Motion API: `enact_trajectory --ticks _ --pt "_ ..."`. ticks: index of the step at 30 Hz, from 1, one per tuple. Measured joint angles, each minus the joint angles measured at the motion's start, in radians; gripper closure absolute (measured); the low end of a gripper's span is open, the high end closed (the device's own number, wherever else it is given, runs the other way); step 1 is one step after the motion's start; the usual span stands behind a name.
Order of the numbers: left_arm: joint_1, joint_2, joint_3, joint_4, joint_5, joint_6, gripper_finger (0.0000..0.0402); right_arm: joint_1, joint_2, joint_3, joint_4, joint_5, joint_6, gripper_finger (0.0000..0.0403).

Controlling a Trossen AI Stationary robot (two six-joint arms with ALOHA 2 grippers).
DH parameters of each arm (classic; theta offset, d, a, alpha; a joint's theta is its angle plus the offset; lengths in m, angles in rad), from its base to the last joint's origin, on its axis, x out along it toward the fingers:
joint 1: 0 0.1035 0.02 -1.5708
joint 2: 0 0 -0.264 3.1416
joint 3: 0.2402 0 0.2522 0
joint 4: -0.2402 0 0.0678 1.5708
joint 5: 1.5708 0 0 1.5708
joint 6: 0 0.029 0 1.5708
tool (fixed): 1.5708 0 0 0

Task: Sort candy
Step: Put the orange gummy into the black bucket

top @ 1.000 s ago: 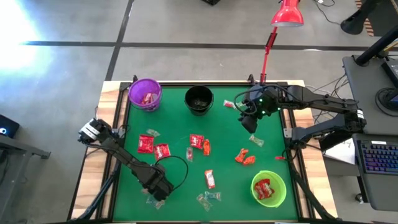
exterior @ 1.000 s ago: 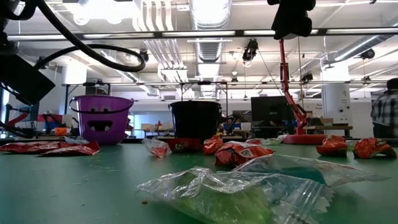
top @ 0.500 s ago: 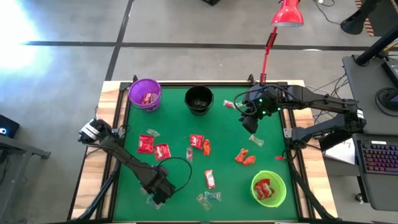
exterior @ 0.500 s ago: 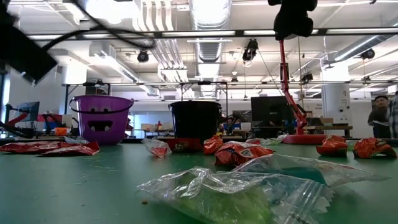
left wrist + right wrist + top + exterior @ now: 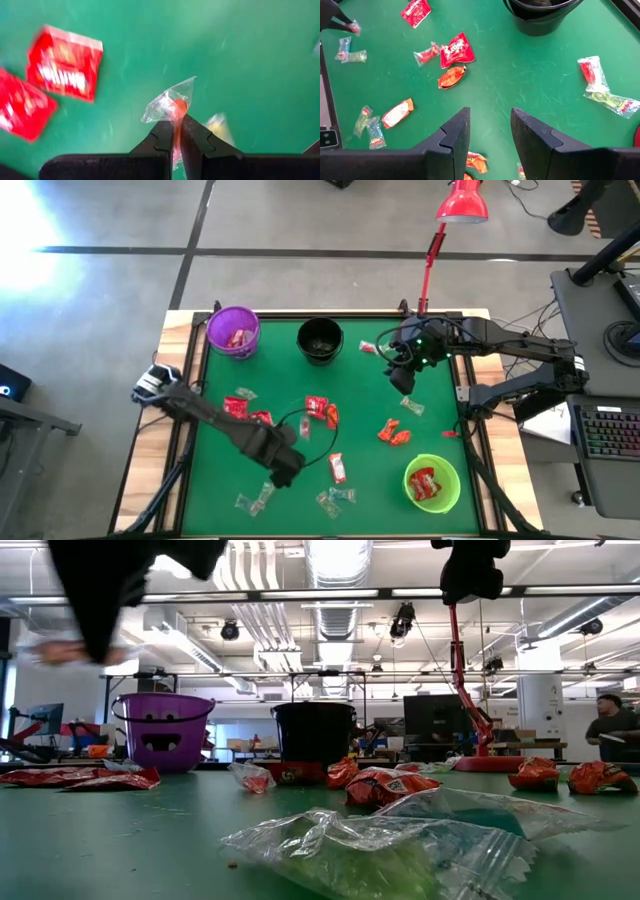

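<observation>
Two arms show on my feeds, and I take the black bowl (image 5: 320, 341) as my landmark. Nearest me, well short of the bowl and a little to its left, my left gripper (image 5: 176, 131) hangs over the green table (image 5: 360, 415); its fingers (image 5: 161, 136) are pinched nearly together on a clear-wrapped candy (image 5: 171, 106) with an orange-red sweet inside, lifted off the table. Just past it lie flat red packets (image 5: 64, 62). More loose candy (image 5: 322, 410) is scattered across the middle of the table between that gripper and the bowl, with clear twists (image 5: 336, 498) at the near edge and orange ones (image 5: 394, 433) nearer the green bowl (image 5: 432, 482), which sits near right of the black one. Farther back, my right gripper (image 5: 489, 131) waits just right of the black bowl, raised, fingers spread apart and holding nothing. Left of the black bowl stands the purple bowl (image 5: 233, 330), red packets inside.
</observation>
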Motion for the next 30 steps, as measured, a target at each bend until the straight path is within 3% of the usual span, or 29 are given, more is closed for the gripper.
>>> enact_trajectory --ticks 9,20,30 --pt "0.125 0.000 0.120 -0.035 -0.137 0.211 0.0402 0.000 0.000 0.000 -0.013 0.000 -0.008 0.0271" --pt "0.305 -0.001 0.149 -0.096 -0.304 0.411 0.0401 0.000 0.000 0.000 -0.021 0.001 0.006 0.0271" --pt "0.520 -0.003 0.149 -0.066 -0.313 0.630 0.0401 0.000 0.000 0.000 -0.016 0.008 0.006 0.0271"
